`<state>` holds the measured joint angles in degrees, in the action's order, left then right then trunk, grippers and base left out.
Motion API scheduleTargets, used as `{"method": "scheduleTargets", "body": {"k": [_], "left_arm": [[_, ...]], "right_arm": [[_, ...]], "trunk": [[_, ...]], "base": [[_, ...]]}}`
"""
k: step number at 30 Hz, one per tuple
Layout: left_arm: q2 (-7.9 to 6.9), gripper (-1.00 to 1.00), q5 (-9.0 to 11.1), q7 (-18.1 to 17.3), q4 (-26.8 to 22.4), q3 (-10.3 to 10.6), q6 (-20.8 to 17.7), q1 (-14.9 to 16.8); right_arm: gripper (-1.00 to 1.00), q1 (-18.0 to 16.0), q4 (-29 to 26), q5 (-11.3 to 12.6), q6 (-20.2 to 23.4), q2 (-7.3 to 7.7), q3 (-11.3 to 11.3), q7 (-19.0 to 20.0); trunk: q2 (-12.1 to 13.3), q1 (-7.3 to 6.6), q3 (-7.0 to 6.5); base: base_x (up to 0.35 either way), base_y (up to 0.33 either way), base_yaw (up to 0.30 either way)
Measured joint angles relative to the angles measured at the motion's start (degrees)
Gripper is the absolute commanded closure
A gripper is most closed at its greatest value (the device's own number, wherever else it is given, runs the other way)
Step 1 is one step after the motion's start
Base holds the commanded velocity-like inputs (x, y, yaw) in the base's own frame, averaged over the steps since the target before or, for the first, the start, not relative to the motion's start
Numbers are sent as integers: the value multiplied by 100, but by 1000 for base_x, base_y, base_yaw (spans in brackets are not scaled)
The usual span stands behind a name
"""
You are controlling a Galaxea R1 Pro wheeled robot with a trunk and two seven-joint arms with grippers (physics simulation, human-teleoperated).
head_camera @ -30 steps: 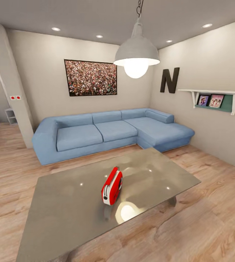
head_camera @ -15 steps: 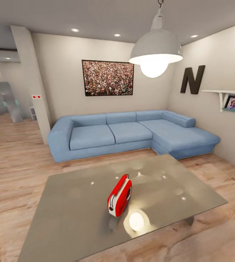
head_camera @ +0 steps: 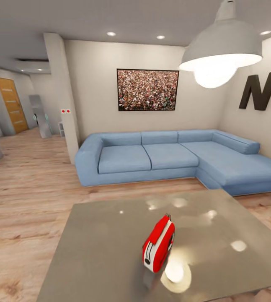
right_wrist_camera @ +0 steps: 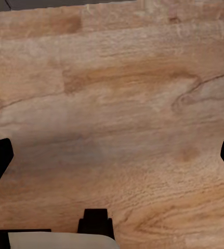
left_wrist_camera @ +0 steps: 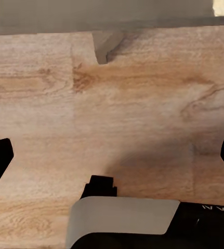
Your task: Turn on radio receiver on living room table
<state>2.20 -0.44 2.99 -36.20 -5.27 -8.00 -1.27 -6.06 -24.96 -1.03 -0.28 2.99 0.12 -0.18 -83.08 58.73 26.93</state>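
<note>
1. The radio receiver [head_camera: 158, 243] stands on edge near the middle of the table [head_camera: 97, 251], seen from the head camera end-on, so its dial side is turned away. Judged from this, a thin body standing like that could tip at a push, and a reach from here would meet the narrow end rather than the switch. Behind it are the sofa [head_camera: 169, 157], the crowd picture [head_camera: 148, 89] and the black letter N [head_camera: 259, 91]; the pendant lamp [head_camera: 221, 48] hangs high. Nothing lies between robot and radio.
2. Left wrist view: the left gripper [left_wrist_camera: 112, 161] is spread wide and empty above the wood floor [left_wrist_camera: 143, 104].
3. Right wrist view: the right gripper [right_wrist_camera: 112, 158] is likewise wide apart, holding nothing.
</note>
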Motion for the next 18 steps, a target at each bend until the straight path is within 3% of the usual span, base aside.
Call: {"method": "scheduleTargets", "body": {"k": [5, 14, 18], "left_arm": [[0, -100, 0, 0, -1, 0, 3, -1], [2, -100, 0, 0, -1, 0, 8, 4], [0, -100, 0, 0, 2, 0, 8, 3]], "right_arm": [[-100, 0, 0, -2, -7, 0, 12, 4], [-100, -1, -87, -56, -6, -8, -19, 9], [-100, -2, -582, -58, 27, -9, -27, 4]], "trunk": [[0, 0, 0], [0, 0, 0], [0, 0, 0]], "base": [[198, 147, 143], [23, 16, 12], [2, 1, 1]]}}
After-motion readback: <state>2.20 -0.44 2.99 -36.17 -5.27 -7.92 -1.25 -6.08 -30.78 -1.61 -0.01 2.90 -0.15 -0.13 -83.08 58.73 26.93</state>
